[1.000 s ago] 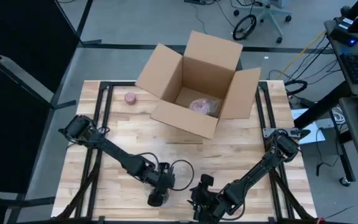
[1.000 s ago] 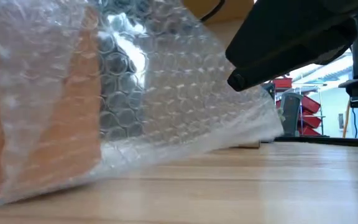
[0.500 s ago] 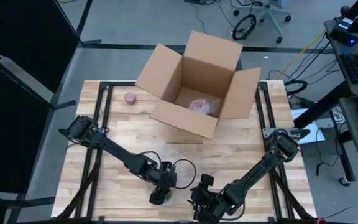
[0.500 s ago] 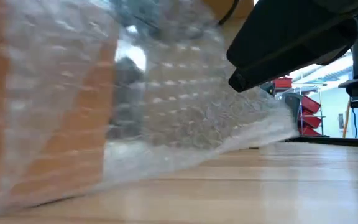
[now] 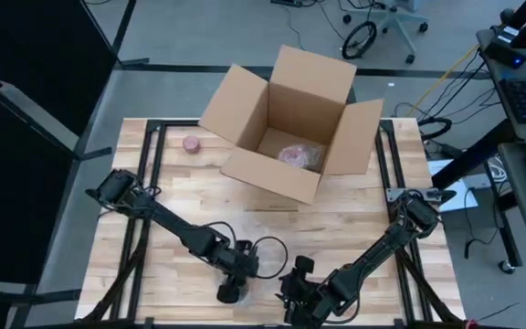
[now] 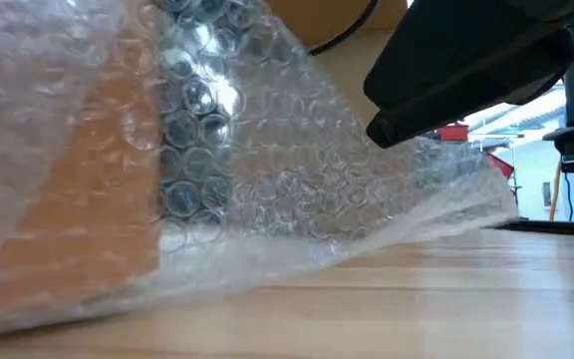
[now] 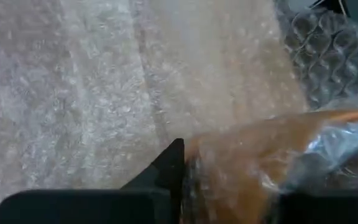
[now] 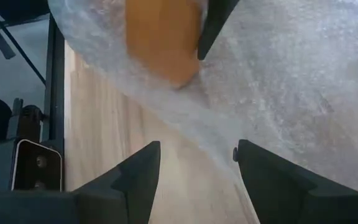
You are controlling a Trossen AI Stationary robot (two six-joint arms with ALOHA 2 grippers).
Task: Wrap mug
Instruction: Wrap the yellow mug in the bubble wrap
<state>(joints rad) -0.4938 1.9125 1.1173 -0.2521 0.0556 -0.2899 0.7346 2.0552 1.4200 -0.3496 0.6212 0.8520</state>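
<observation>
Left gripper point(image 5: 231, 291) clamped on bubble wrap point(image 6: 297, 189) covering orange mug point(image 8: 160, 37) at table's point(image 5: 354, 228) near edge. Right gripper point(image 8: 194, 165) spread wide just beside, holding nothing.

Even, bright overhead light fills the high view, with soft shadows under the box point(image 5: 286, 119) flaps and arms. In the low view the bubble wrap point(image 6: 217, 170) sits close to the lens, slightly soft, with small white glints on its bubbles. The left wrist view is hazy and blurred.
</observation>
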